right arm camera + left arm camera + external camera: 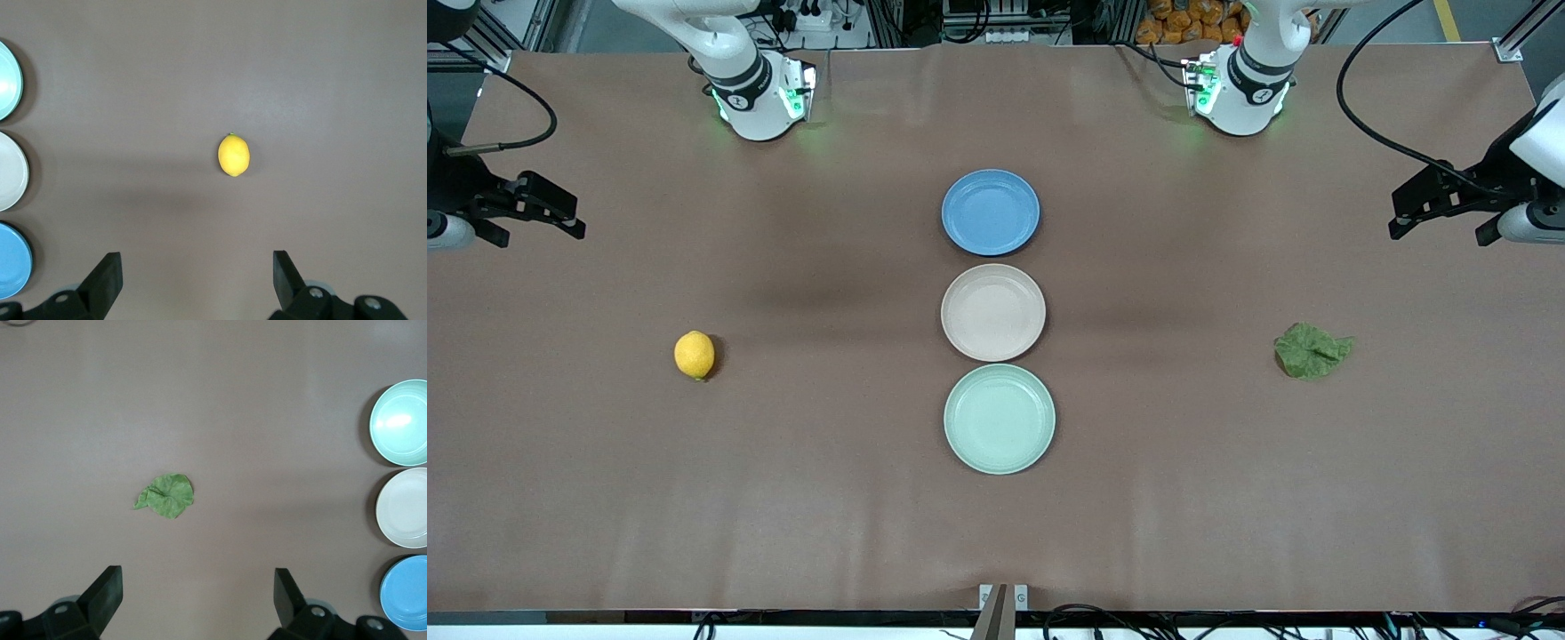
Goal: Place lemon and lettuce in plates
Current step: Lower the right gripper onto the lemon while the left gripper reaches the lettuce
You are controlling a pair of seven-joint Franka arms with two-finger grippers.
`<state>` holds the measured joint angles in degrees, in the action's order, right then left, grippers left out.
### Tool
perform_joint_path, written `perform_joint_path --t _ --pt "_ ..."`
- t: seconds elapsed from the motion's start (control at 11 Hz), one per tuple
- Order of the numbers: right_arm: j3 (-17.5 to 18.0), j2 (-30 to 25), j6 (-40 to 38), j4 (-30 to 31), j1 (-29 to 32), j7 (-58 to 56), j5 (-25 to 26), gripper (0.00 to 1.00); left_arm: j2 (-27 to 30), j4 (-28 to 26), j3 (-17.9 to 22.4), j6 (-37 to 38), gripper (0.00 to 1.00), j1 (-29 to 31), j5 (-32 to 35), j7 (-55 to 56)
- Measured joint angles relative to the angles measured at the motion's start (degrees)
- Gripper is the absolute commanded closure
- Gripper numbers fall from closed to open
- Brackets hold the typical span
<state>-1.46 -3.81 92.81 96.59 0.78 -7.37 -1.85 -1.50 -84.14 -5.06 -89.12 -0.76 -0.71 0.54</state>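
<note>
3 plates (993,312) separate lemon (694,355); lettuce (1312,350).

Even, bright overhead lighting; all views in sharp focus. Soft diffuse shadows band the table (783,498) beside the plates. A glare spot marks the mint plate (400,421). The lemon (233,155) casts a faint shadow ahead of the right gripper (197,280).

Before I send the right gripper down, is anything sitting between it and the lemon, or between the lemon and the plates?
Nothing visible. The right gripper hangs open over bare table short of the lemon, and only bare table lies between the lemon and the beige-pink plate and mint green plate.
</note>
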Motion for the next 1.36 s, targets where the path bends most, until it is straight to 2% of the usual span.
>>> perform_joint_path --t 0.55,0.82,1.09,1.36 --pt "0.0 0.2 -0.4 0.1 0.0 0.0 0.0 0.0 0.0 0.1 -0.1 0.0 0.0 0.0 0.0 0.0" --pt "0.0 1.6 1.3 3.7 0.0 0.0 0.0 0.0 -0.8 -1.3 0.1 0.2 0.0 0.4 0.1 0.0" --pt "0.2 3.2 12.6 12.4 0.0 -0.1 0.0 0.0 -4.2 -4.1 0.0 -2.2 0.0 0.4 1.6 0.0" --pt "0.2 5.4 27.3 21.5 0.0 -0.1 0.0 0.0 -6.1 -12.1 0.0 -11.8 0.0 0.6 3.1 -0.5"
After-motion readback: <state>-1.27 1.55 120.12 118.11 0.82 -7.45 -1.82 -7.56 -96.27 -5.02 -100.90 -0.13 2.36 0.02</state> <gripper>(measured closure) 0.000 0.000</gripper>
